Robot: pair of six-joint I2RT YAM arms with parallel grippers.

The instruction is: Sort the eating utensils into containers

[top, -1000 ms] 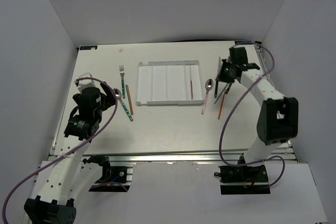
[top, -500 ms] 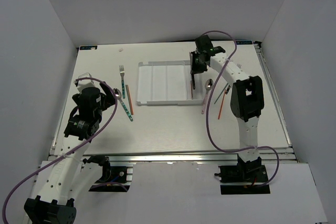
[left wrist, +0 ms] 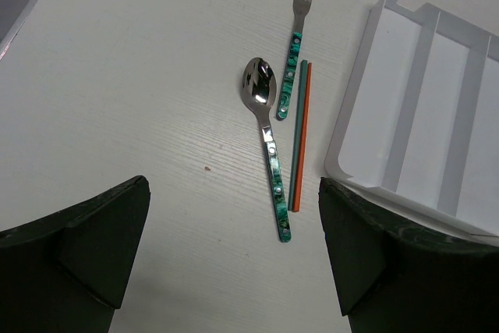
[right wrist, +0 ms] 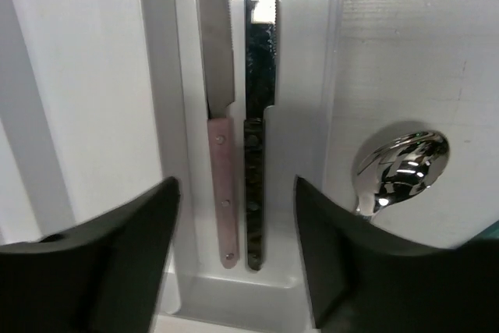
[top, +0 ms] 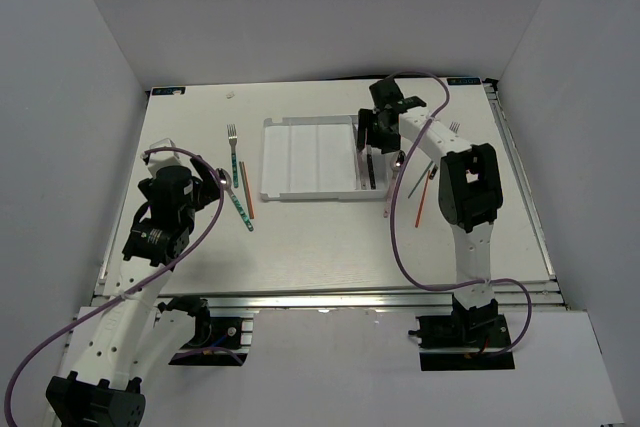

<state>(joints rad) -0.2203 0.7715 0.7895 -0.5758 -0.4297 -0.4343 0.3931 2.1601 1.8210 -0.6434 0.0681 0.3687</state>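
Observation:
My right gripper (right wrist: 234, 271) stands open over the rightmost compartment of the white tray (top: 310, 157). Just ahead of its fingers a pink-handled knife (right wrist: 222, 193) and a dark-handled knife (right wrist: 255, 193) lie side by side in that compartment; the dark knife (top: 371, 169) also shows from above. A pink-handled spoon (right wrist: 399, 165) lies on the table just right of the tray. My left gripper (left wrist: 234, 263) is open above bare table, near a teal fork (left wrist: 296, 52), a teal spoon (left wrist: 269, 146), a teal chopstick (left wrist: 295, 138) and an orange chopstick (left wrist: 305, 122), all left of the tray (left wrist: 437, 115).
Right of the tray lie an orange-red chopstick (top: 423, 199) and a thin dark utensil (top: 415, 183). White walls close in the table on three sides. The tray's other compartments hold nothing that I can see.
The right arm swung left from beside the tray to over its rightmost compartment with the dark knife. Its jaws opened, and the dark knife now lies beside the pink one. The left arm stayed still.

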